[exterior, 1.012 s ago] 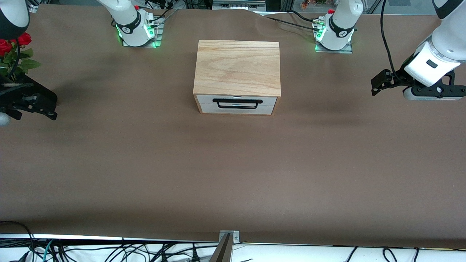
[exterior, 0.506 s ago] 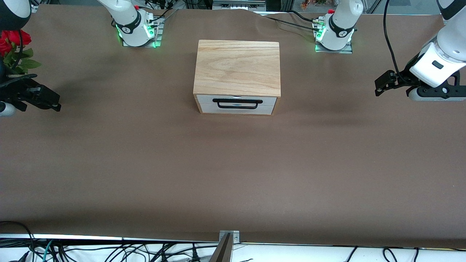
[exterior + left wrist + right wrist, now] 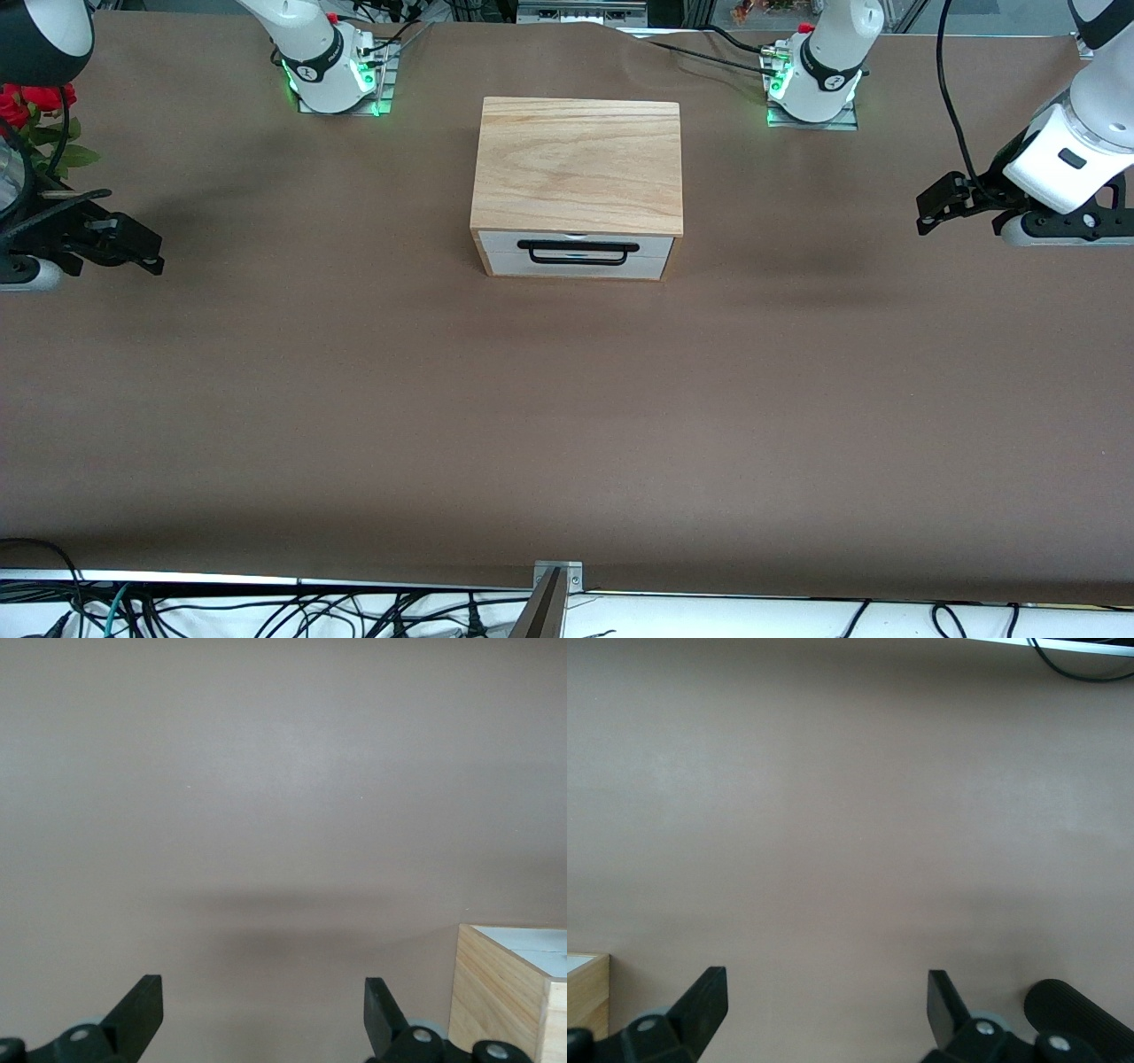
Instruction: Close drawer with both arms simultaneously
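Observation:
The light-oak box (image 3: 578,164) stands mid-table between the arm bases. Its drawer (image 3: 576,252) has a white front and a black wire handle, and the front sits level with the box's frame. My left gripper (image 3: 926,213) hangs open and empty above the table toward the left arm's end, well apart from the box. My right gripper (image 3: 152,257) hangs open and empty toward the right arm's end, also well apart. In the left wrist view the gripper (image 3: 263,1014) is open over bare table, with a box corner (image 3: 500,992) at the edge. The right wrist view shows its gripper (image 3: 826,1001) open and a box corner (image 3: 585,992).
Red roses (image 3: 27,111) stand at the right arm's end of the table, close to the right arm. Brown table cover (image 3: 567,425) stretches wide in front of the drawer. Cables hang along the table's edge nearest the front camera.
Both grippers have shifted a little at the table's ends, the right one slightly toward the box, the left one slightly away. The drawer and box have not moved.

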You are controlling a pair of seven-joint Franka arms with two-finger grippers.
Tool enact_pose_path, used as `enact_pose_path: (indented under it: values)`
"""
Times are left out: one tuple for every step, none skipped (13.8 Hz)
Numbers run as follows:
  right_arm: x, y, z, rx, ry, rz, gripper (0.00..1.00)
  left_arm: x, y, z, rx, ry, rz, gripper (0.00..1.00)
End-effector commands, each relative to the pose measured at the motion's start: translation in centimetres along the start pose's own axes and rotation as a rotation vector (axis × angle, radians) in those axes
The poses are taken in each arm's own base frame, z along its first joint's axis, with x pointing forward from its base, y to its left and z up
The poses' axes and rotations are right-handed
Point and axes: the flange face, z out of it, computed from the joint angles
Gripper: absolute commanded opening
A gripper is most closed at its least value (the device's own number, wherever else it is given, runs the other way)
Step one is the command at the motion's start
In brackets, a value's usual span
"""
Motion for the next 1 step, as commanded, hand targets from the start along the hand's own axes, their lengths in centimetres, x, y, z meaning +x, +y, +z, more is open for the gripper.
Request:
enact_pose_path:
  values:
    - [0.0, -0.08, -0.09, 0.004, 0.005, 0.009, 1.0, 0.19, -0.12, -0.62, -0.021, 0.0, 0.016, 1.0]
